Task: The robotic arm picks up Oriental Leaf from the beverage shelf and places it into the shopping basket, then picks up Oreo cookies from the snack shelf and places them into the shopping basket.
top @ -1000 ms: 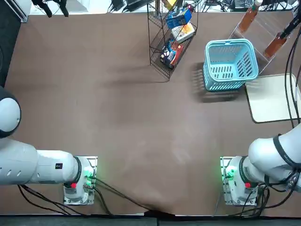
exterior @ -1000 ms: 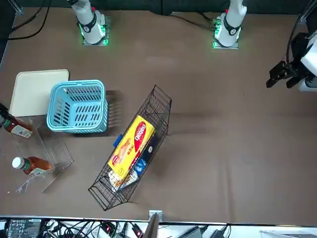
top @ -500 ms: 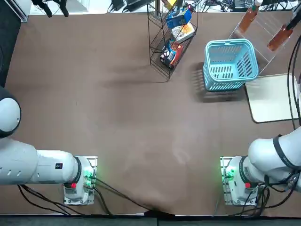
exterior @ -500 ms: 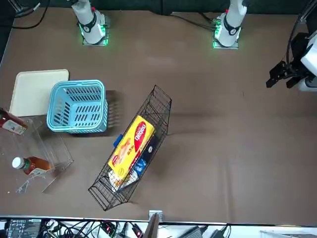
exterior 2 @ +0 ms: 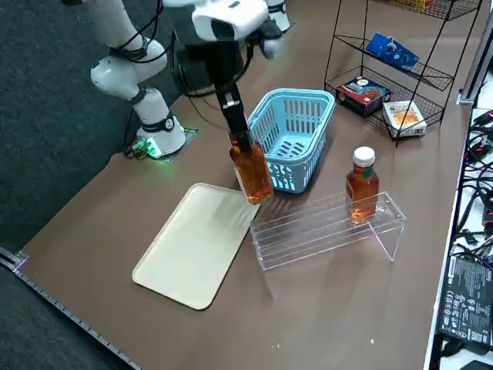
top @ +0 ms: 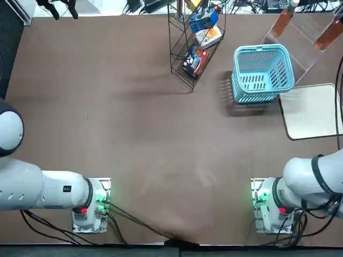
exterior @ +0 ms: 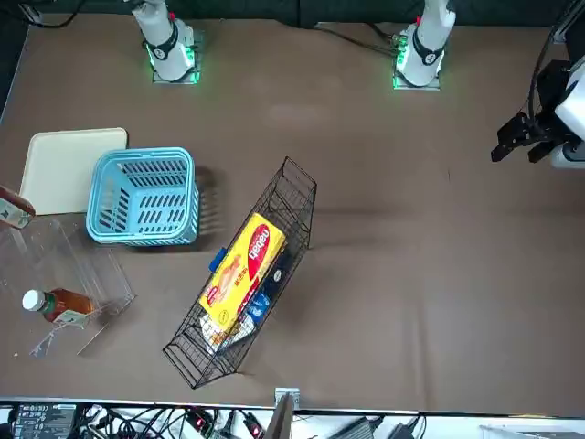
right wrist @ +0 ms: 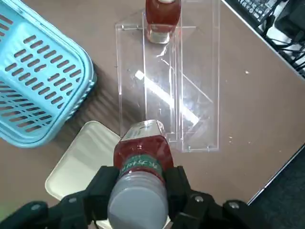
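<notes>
So the right pincer (right wrist: 143,195) is clamped on one tea bottle (right wrist: 143,157); one other bottle (exterior 2: 362,185), one basket (exterior 2: 291,139).

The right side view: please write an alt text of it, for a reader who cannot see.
The right gripper holds an amber tea bottle above the table, beside a light blue basket. A second bottle stands on a clear stand; a pale tray lies nearby, and a wire rack holds snack packs.
</notes>
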You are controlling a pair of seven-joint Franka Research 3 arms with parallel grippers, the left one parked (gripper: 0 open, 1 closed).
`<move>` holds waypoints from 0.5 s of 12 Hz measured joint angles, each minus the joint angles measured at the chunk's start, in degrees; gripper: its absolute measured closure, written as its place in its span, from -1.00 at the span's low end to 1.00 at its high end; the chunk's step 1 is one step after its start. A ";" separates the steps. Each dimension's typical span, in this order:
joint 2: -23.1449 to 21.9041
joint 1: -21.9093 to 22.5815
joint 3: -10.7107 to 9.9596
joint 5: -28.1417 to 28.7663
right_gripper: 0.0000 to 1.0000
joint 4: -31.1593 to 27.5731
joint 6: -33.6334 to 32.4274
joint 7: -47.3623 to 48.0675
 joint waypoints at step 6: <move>-3.52 4.95 0.36 -0.01 -0.14 0.01 -8.40 15.65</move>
